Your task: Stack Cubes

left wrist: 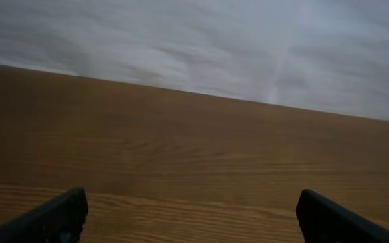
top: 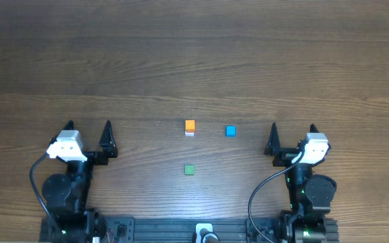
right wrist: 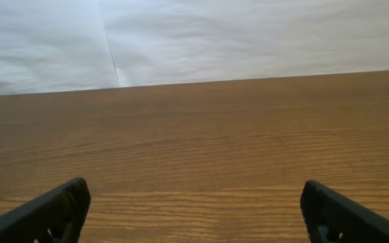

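Note:
Four small cubes lie near the middle of the wooden table. An orange cube (top: 190, 125) sits on top of a white one (top: 190, 133). A blue cube (top: 230, 130) rests to its right, and a green cube (top: 189, 170) lies nearer the arms, below the orange one. My left gripper (top: 88, 131) stands open at the left, well apart from the cubes. My right gripper (top: 293, 133) stands open at the right, a short way right of the blue cube. Both hold nothing. In the wrist views the left fingertips (left wrist: 56, 216) and right fingertips (right wrist: 53, 210) are spread over bare wood.
The wooden table (top: 194, 61) stretches far beyond the cubes. Both arm bases stand on a black rail (top: 194, 229) along the near edge. A pale wall (right wrist: 248, 34) rises behind the table's far edge.

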You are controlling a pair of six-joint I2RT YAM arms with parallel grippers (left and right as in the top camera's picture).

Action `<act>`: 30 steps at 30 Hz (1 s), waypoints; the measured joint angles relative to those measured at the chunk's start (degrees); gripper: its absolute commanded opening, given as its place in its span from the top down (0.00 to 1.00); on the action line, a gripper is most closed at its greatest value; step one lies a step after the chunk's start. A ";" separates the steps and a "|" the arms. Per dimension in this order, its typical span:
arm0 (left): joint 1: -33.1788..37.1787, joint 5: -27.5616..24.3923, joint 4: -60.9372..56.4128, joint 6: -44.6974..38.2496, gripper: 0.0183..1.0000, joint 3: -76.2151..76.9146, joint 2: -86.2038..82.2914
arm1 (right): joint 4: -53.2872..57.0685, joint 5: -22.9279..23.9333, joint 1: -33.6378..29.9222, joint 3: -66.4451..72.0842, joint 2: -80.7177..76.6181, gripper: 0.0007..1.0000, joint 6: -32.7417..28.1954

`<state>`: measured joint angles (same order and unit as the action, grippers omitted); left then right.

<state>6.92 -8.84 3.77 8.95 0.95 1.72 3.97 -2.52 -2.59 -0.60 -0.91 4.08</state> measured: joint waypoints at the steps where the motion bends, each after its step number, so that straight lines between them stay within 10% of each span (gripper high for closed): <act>1: 0.09 0.00 0.02 0.00 0.00 -0.13 -0.28 | 0.00 0.00 0.00 0.00 0.00 0.01 -0.02; 30: 0.31 0.00 -0.04 0.00 0.00 -0.15 -0.87 | -0.02 0.00 0.00 0.00 0.00 0.01 0.00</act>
<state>7.22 -8.84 3.73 8.95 0.80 0.84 3.95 -2.52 -2.59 -0.60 -0.91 4.08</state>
